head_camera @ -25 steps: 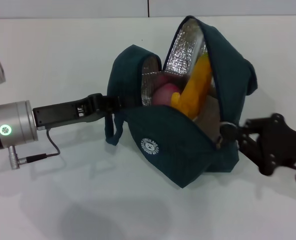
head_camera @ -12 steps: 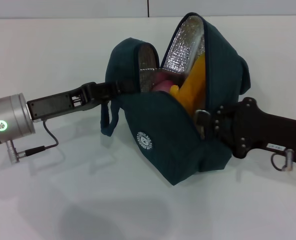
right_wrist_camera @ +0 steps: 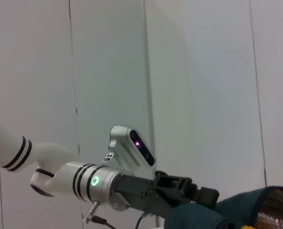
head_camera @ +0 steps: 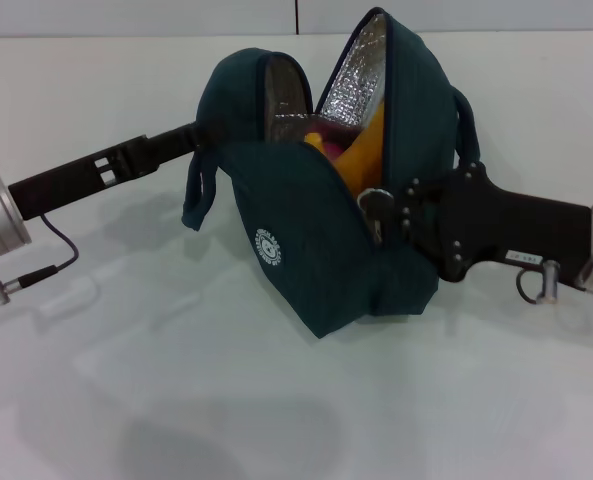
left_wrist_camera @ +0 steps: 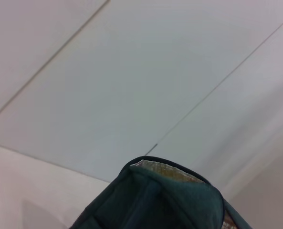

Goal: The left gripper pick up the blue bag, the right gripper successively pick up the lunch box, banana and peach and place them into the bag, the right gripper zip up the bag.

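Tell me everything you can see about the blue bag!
The blue bag is dark teal cloth with shiny silver lining, a round white logo on its side and a strap loop hanging down. It is unzipped and gaping at the top, tilted, with the yellow banana and something pink peeking out. The left end effector is letting go of its upper edge, and the right end effector touches the zipper edge. Its bottom seems to be near the white table.
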Controlling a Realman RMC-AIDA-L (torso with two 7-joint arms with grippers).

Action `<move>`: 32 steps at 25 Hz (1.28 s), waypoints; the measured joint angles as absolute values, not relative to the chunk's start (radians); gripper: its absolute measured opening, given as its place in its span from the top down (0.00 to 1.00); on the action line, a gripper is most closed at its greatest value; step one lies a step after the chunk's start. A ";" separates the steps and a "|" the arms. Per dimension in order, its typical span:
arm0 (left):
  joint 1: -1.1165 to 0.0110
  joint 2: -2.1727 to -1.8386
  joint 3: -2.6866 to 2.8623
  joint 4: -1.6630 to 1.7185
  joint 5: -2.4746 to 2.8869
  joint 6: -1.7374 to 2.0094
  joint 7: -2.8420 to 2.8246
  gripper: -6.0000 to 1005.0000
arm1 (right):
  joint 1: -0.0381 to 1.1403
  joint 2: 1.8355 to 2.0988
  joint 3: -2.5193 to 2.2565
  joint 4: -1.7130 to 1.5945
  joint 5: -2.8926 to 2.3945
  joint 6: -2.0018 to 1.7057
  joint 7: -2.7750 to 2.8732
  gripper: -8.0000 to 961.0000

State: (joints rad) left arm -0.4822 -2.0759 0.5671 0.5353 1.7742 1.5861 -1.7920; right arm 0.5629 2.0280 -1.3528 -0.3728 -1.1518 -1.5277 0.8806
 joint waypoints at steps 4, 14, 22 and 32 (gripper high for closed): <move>-0.482 -2.070 0.557 0.537 1.770 1.586 -1.750 0.31 | 0.592 2.028 -1.367 -0.372 -1.125 -1.516 0.872 0.99; -0.419 -2.056 0.555 0.541 1.602 1.586 -1.596 0.11 | 0.661 2.028 -1.510 -0.375 -1.020 -1.387 0.870 0.99; -0.399 -2.043 0.555 0.537 1.567 1.563 -1.591 0.11 | 0.692 2.028 -1.645 -0.438 -0.890 -1.323 0.849 0.99; -0.378 -2.046 0.562 0.540 1.562 1.575 -1.592 0.11 | 0.691 2.028 -1.734 -0.547 -0.840 -1.225 0.844 0.99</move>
